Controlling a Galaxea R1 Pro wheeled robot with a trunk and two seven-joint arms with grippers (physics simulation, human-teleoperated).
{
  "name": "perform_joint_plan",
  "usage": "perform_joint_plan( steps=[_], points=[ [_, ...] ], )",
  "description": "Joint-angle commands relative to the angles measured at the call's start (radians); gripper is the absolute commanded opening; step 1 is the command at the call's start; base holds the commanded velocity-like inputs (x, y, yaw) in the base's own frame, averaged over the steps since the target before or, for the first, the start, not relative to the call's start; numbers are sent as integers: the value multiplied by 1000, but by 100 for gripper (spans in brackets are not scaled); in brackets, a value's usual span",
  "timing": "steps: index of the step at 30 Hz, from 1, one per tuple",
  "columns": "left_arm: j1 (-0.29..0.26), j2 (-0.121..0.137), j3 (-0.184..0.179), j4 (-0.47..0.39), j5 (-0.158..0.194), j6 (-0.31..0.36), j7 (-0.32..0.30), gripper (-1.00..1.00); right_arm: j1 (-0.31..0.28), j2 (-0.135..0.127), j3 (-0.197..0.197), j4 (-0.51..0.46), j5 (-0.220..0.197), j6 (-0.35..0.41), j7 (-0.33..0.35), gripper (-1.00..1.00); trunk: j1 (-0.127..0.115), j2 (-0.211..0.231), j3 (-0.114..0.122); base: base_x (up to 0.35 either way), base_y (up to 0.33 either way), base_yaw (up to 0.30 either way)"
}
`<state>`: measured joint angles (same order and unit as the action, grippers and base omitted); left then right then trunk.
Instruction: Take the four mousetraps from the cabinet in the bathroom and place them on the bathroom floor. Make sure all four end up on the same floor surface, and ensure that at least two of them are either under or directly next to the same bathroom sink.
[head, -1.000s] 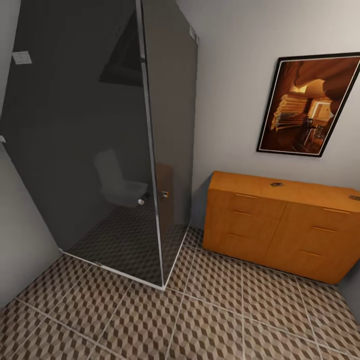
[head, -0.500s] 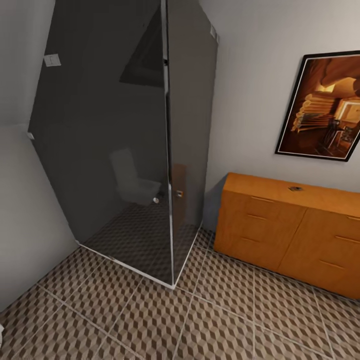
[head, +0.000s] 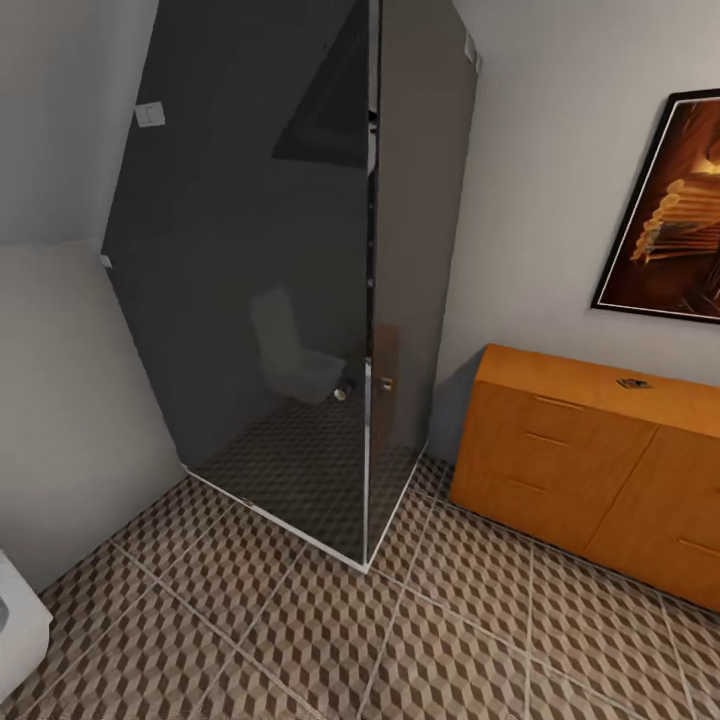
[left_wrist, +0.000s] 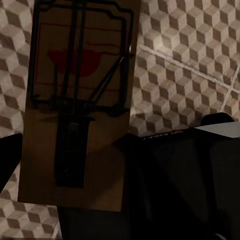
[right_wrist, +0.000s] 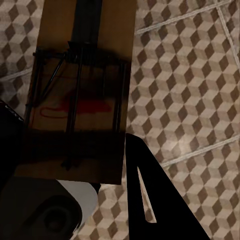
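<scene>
A mousetrap (left_wrist: 77, 100), a tan slab with a wire spring and a red mark, hangs over the cube-patterned bathroom floor (left_wrist: 190, 55) with my left gripper (left_wrist: 85, 172) shut on its end. My right gripper (right_wrist: 75, 165) is shut on a second mousetrap (right_wrist: 82, 85) above the same tiling (right_wrist: 185, 90). In the head view a third mousetrap (head: 633, 383) lies small and dark on top of the orange cabinet (head: 560, 450) at the right wall. The sink is out of view.
A dark glass shower enclosure (head: 290, 300) fills the corner to the left of the cabinet, its metal edge post (head: 368, 440) reaching the floor (head: 330, 630). A framed picture (head: 675, 210) hangs above the cabinet. A white fixture's corner (head: 15, 620) shows at lower left.
The camera has turned left, so the shower and cabinet have slid right in the picture. The cabinet's right end has left the view and a white corner has appeared at lower left.
</scene>
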<state>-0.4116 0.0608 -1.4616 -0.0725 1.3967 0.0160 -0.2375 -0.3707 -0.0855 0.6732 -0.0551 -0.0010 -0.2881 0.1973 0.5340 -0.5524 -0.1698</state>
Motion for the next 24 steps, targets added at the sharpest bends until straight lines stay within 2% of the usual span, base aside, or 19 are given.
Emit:
perform_joint_plan(
  steps=[1, 24],
  points=[
    [-1, 1, -8, -1, 7, 1, -2, -100, -1, 0, -1, 0, -4, -2, 7, -100, 0, -2, -3, 0, 0, 200],
    [-1, 1, -8, -1, 7, 1, -2, -100, 1, 0, -1, 0, -3, -2, 7, -100, 0, -2, -31, 0, 0, 201]
  ],
)
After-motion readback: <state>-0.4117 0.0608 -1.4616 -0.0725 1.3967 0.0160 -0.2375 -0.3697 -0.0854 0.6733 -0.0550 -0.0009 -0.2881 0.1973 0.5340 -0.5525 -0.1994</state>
